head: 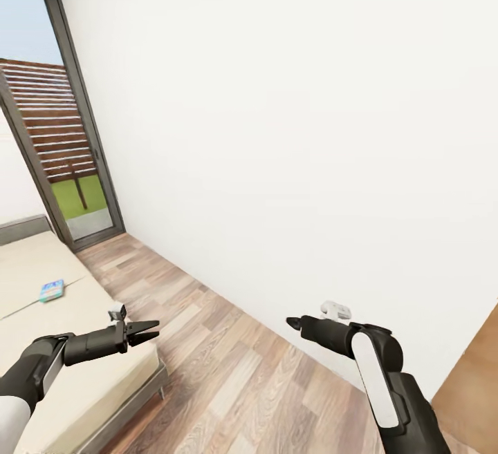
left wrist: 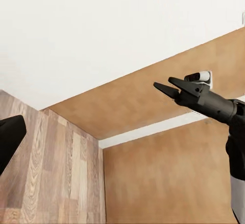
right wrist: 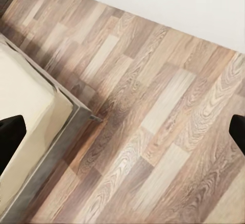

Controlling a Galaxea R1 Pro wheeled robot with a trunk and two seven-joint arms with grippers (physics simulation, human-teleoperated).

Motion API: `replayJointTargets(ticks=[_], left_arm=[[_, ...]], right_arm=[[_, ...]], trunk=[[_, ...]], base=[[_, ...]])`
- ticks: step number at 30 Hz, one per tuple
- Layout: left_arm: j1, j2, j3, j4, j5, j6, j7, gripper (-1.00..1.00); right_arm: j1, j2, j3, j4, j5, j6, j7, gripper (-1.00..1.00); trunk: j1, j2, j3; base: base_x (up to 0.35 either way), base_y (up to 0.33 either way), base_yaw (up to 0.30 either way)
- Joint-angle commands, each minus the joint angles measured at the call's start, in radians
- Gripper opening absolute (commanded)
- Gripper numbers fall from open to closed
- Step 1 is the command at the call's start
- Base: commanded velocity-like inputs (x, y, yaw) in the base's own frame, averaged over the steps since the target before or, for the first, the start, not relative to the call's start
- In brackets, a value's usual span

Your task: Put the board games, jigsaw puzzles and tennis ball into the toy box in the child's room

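A blue board game (head: 52, 291) with white lettering lies flat on the bed (head: 83, 378) at the left of the head view. My left gripper (head: 148, 333) hovers open and empty over the bed's near corner, well short of the game. Out over the wooden floor, my right gripper (head: 293, 323) is open and empty too; in the right wrist view its fingers (right wrist: 10, 134) stand wide apart at the picture's edges. The left wrist view catches the right gripper (left wrist: 163, 83) from the side with its tips parted. The table, toy box, jigsaw puzzles and tennis ball are out of view.
A white wall (head: 311, 129) runs ahead and to the right. A glass door (head: 66, 164) stands at the far left beyond the bed. Wooden floor (head: 228, 364) lies between bed and wall. A brown wooden panel (head: 477, 385) is at the lower right. The bed's frame corner (right wrist: 76, 116) juts out.
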Motion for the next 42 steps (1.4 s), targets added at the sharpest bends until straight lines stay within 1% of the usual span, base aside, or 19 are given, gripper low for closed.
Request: replayJointTargets(ticks=[1, 18, 29, 34, 42], left_arm=[[-0.001, 0.000, 0.000, 0.000, -0.001, 0.011, -0.004, 1.00], [-0.001, 0.000, 0.000, 0.000, -0.001, 0.011, -0.002, 1.00], [-0.001, 0.000, 0.000, 0.000, -0.001, 0.011, -0.001, 1.00], [-0.001, 0.000, 0.000, 0.000, -0.002, 0.011, -0.001, 1.00], [-0.001, 0.000, -0.001, 0.000, -0.001, 0.011, -0.002, 1.00]], right_arm=[[-0.001, 0.001, -0.001, -0.001, -0.011, 0.004, -0.009, 1.00], [-0.001, 0.001, 0.000, 0.000, -0.011, 0.004, -0.007, 1.00], [-0.001, 0.003, 0.002, -0.001, -0.009, 0.004, -0.005, 1.00], [-0.001, 0.004, 0.004, -0.001, -0.009, 0.004, -0.008, 1.00], [-0.001, 0.004, 0.042, -0.001, -0.008, 0.004, -0.010, 1.00]], trunk=[[0.001, -0.001, -0.002], [0.001, -0.001, -0.002], [0.001, -0.001, -0.002], [0.001, -0.001, -0.002], [0.001, -0.001, -0.002]], base=[[0.192, -0.170, 0.290], [0.191, -0.168, 0.281], [0.191, -0.168, 0.022], [0.190, -0.168, 0.205], [0.142, -0.146, 0.278]])
